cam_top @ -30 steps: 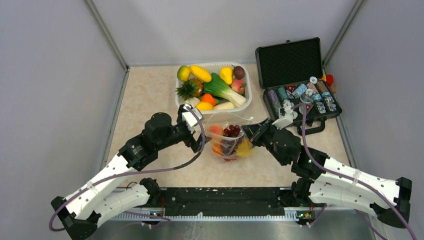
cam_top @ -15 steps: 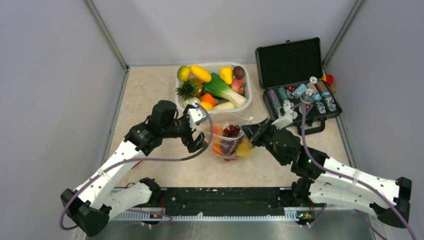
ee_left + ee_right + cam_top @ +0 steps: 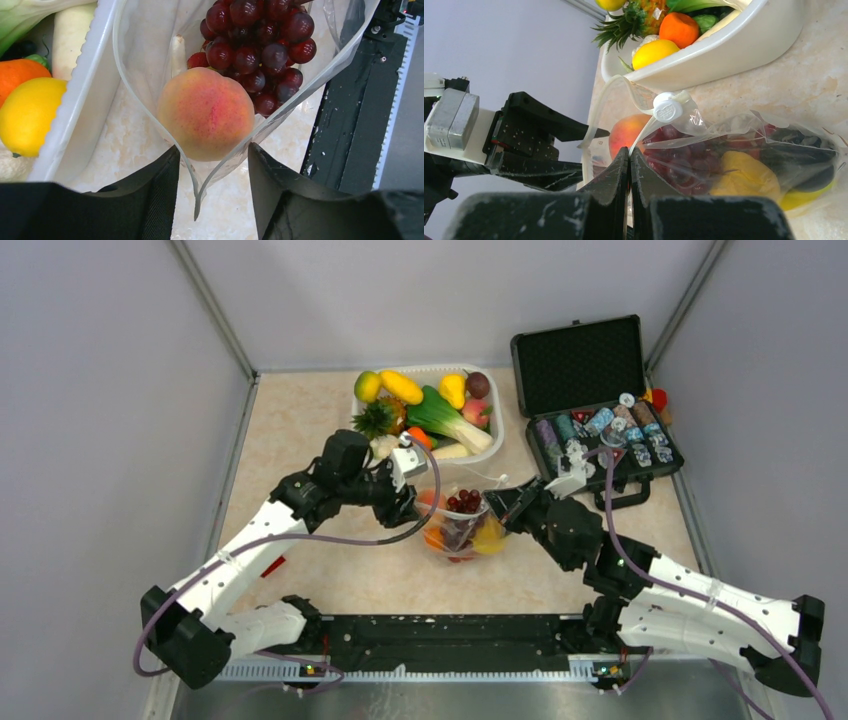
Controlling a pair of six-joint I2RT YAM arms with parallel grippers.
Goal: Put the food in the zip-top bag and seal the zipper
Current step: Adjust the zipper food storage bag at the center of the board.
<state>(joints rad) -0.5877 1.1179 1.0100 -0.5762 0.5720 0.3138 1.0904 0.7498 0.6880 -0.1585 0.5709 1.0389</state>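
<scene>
The zip-top bag (image 3: 462, 530) lies open on the table between my grippers, holding food: a peach (image 3: 206, 114), dark grapes (image 3: 260, 45) and a yellow banana (image 3: 744, 175). My left gripper (image 3: 405, 502) is open; in the left wrist view (image 3: 212, 170) its fingers stand either side of the zipper (image 3: 196, 197) at the bag's pointed left end, not touching it. My right gripper (image 3: 500, 508) is shut on the zipper strip at the bag's right end, as the right wrist view (image 3: 629, 155) shows, just below the white slider (image 3: 667, 107).
The white tub (image 3: 428, 368) of toy fruit and vegetables stands just behind the bag, and its wall (image 3: 85, 115) is close to my left fingers. An open black case of chips (image 3: 600, 410) sits at the back right. Grey walls enclose the table.
My left arm has come down a little, bringing its open jaws around the bag's left end. The right arm and the bag have stayed put.
</scene>
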